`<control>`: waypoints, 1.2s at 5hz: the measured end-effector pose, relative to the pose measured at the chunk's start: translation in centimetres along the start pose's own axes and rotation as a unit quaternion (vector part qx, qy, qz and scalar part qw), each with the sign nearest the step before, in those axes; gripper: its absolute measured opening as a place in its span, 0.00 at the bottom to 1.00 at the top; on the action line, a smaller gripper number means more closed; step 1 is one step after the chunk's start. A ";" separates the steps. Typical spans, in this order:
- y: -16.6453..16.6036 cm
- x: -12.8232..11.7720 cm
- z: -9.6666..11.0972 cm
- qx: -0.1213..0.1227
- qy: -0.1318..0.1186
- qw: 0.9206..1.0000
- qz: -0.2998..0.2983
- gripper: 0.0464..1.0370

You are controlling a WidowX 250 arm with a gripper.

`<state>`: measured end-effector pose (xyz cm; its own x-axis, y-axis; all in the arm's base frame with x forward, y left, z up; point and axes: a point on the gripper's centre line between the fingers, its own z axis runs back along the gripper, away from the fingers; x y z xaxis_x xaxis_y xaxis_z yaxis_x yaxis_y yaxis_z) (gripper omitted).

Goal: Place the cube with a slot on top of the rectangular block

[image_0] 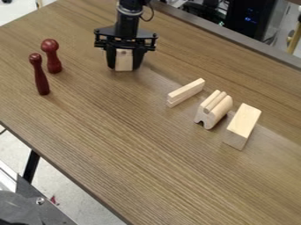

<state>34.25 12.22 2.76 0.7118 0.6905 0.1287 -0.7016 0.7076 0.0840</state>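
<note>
At the upper left of the table, the black gripper (124,66) points down with its fingers against both sides of a pale wooden block (124,60). This block has a small dark notch or hole near its top; whether it is the slotted cube, and whether its base touches the table, I cannot tell. A plain rectangular block (243,123) lies at the right, long side along the table. Just left of it is a wooden piece (214,108) with grooves along its top and an arched notch in its near end.
A thin wooden piece (185,92) with a stepped end lies left of the grooved piece. Two dark red pins, a thicker one (52,56) and a slimmer one (40,74), stand at the far left. The table's edge (64,178) runs diagonally along the lower left.
</note>
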 end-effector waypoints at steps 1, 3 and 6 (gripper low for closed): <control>-0.6 -0.5 1.1 -0.024 0.000 1.000 -0.004 0.57; -4.8 -5.3 7.5 -0.069 -0.043 0.986 -0.147 0.57; -11.5 -13.3 9.3 -0.046 -0.062 0.964 -0.255 0.57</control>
<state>32.51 -6.51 9.24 0.9500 0.2292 0.2122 -0.2508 0.9646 0.0810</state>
